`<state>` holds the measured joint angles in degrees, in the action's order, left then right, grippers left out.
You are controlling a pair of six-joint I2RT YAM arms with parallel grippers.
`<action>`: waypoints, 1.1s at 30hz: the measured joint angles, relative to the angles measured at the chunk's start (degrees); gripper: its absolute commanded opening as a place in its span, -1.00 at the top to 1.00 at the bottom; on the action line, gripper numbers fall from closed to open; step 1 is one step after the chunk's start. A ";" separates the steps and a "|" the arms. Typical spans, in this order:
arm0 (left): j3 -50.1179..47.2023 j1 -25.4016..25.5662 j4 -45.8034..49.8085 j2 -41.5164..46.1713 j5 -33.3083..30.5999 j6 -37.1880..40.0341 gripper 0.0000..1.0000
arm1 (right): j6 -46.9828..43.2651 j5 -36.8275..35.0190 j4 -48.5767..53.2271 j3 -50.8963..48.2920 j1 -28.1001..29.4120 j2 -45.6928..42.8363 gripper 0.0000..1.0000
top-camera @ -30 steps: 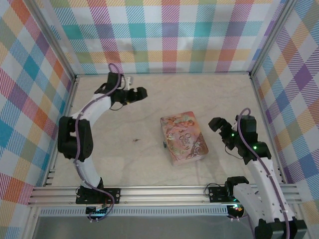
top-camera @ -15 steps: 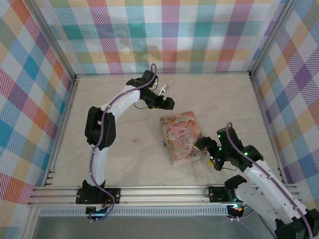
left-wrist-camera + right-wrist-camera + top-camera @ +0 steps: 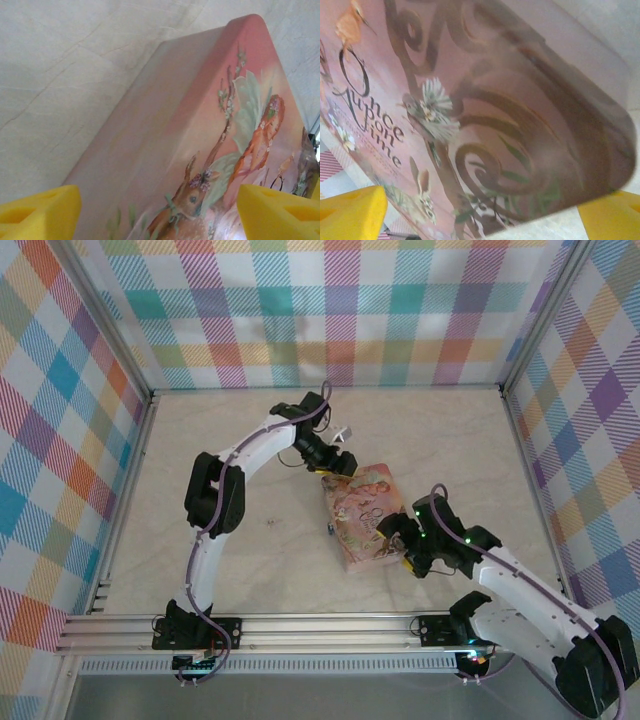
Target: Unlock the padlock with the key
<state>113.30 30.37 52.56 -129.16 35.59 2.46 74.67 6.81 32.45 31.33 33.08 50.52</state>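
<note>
Well apart, padlock [image 3: 330, 530] by tin [image 3: 366, 522], left end effector [image 3: 343, 464]

Pink tin [image 3: 368, 517] illustrated with a brown rabbit, pale flowers and dark scrollwork; cream, faintly veined table [image 3: 240, 570]; walls [image 3: 340, 310] checked in pastel teal, orange, pink, purple; left gripper fingertips [image 3: 40, 212] yellow
</note>
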 measured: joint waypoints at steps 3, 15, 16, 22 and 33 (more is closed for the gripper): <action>-2.56 0.00 -0.52 0.24 0.42 -0.02 -0.56 | -0.46 -1.05 -1.44 0.98 -0.07 2.99 -0.90; -12.96 -1.73 -5.53 6.69 -1.51 -1.29 -0.45 | -7.28 -3.32 -2.62 7.67 -4.85 15.02 -0.79; -13.77 -1.92 -5.97 7.26 -1.97 -1.42 -0.44 | -8.02 -3.17 -2.99 8.28 -5.66 16.15 -0.77; -19.06 -2.71 -7.80 10.99 -4.13 -2.43 -0.38 | -12.72 -1.57 -4.24 13.33 -10.05 24.09 -0.69; -30.99 -3.93 -14.01 19.52 -7.30 -8.26 -0.31 | -24.46 0.11 -4.13 28.37 -13.92 40.15 -0.58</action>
<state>82.30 26.44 38.54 -109.65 28.29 -5.80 50.22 6.92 28.32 59.70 19.16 90.67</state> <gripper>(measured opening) 0.657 0.794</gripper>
